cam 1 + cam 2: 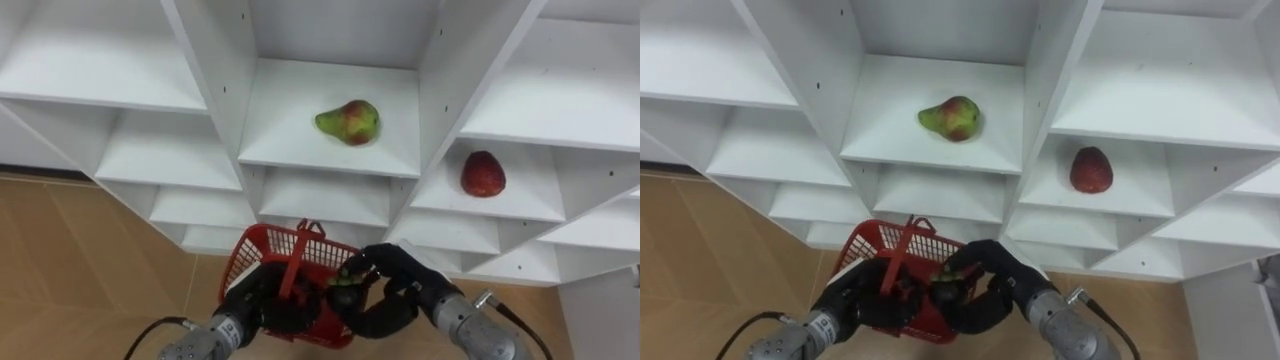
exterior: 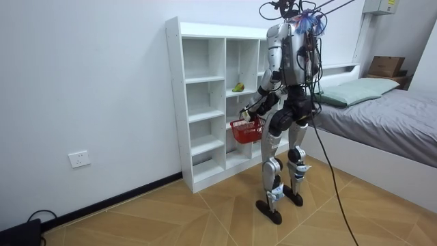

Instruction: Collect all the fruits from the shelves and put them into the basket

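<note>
Left hand (image 1: pixel 262 308): fingers curled round the upright handle of the basket, held low in front of the robot.
Red slatted plastic basket (image 1: pixel 285 248): hangs just before the tall white wooden shelf unit (image 1: pixel 300 145), which the robot stands facing.
Right hand (image 1: pixel 400 295): closed on a small dark greenish fruit (image 1: pixel 348 280), poised over the basket's open top, beside the handle. This looks like the drop-in step. The fingers need to open above the basket, then the arm must reach up to the shelves.
Green pear with a red blush (image 1: pixel 349 122): lies on its side in the middle compartment, narrow end to the left. It is smooth and rounded and likely to roll when touched.
Round dark-red fruit (image 1: pixel 483 174): sits alone in the compartment to the right, one shelf lower. I cannot tell its kind.
</note>
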Tool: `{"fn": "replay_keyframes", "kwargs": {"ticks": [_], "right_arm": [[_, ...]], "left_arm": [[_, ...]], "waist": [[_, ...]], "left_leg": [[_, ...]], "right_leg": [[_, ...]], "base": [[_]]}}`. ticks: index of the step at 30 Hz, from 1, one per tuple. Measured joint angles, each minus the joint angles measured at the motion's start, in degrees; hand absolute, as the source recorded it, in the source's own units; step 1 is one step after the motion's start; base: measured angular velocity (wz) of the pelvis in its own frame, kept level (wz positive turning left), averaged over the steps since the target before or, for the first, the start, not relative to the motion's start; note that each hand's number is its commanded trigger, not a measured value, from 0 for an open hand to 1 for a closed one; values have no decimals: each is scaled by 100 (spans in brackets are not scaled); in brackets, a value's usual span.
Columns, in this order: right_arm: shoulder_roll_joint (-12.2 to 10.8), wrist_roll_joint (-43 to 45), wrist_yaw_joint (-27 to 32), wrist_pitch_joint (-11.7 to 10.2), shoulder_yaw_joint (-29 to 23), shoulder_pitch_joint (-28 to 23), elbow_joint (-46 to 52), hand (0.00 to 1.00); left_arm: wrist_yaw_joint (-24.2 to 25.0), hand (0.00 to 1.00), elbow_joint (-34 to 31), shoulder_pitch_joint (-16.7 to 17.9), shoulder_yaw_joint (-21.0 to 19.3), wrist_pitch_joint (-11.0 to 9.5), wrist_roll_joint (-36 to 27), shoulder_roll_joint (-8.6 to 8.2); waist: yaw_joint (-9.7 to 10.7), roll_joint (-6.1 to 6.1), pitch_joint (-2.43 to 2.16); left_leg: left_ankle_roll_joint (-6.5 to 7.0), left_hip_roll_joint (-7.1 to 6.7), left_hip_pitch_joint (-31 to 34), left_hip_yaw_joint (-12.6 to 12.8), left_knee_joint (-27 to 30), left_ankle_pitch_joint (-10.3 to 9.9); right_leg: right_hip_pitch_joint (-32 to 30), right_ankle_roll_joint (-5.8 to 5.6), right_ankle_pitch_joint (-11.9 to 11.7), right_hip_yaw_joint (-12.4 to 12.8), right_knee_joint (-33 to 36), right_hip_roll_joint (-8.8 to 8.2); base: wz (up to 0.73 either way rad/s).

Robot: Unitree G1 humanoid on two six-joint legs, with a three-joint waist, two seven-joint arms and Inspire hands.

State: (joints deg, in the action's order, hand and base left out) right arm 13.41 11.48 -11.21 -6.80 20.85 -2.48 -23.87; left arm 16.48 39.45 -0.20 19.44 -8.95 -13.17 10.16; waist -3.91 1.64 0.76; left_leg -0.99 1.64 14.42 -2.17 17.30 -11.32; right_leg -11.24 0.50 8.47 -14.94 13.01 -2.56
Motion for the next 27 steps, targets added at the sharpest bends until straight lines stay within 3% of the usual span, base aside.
{"fn": "replay_keyframes", "kwargs": {"ticks": [7, 8, 9, 15, 20, 27], "right_arm": [[24, -1, 11, 27, 46, 47, 6, 97], [27, -1, 12, 33, 58, 53, 8, 26], [29, -2, 13, 34, 63, 59, 9, 0], [153, -28, 121, 38, 281, 115, 5, 0], [141, -18, 187, 39, 417, 117, -16, 0], [138, 1, 185, 39, 482, 120, -14, 0]], "left_arm": [[91, 100, -12, -16, 117, 39, -296, 73], [123, 100, -22, -16, 142, 47, -360, 98], [123, 100, -37, -15, 158, 60, -403, 113], [194, 100, -114, -13, 305, 143, -541, 213], [500, 100, -607, -4, 569, 142, -547, 175], [800, 100, -736, 22, 811, 187, -766, 228]], "waist": [[50, -23, 3], [51, -23, 2], [51, -26, 2], [64, -32, 0], [63, -26, -1], [105, -15, 3]], "left_leg": [[28, -29, 48, 0, 69, 16], [35, -34, 78, 0, 78, 21], [39, -37, 95, 0, 85, 25], [62, -57, 108, 41, 84, 42], [78, -75, 130, 58, 54, 54], [81, -63, 121, 185, 40, 56]], "right_leg": [[-33, -18, 11, -50, 92, -57], [-72, -19, 12, -50, 121, -67], [-95, -20, 13, -52, 139, -73], [-130, -35, 22, -64, 183, -118], [-178, -49, 30, -53, 199, -140], [-187, -61, 38, 0, 185, -140]], "base": [[4], [0], [0], [0], [0], [-2]]}}
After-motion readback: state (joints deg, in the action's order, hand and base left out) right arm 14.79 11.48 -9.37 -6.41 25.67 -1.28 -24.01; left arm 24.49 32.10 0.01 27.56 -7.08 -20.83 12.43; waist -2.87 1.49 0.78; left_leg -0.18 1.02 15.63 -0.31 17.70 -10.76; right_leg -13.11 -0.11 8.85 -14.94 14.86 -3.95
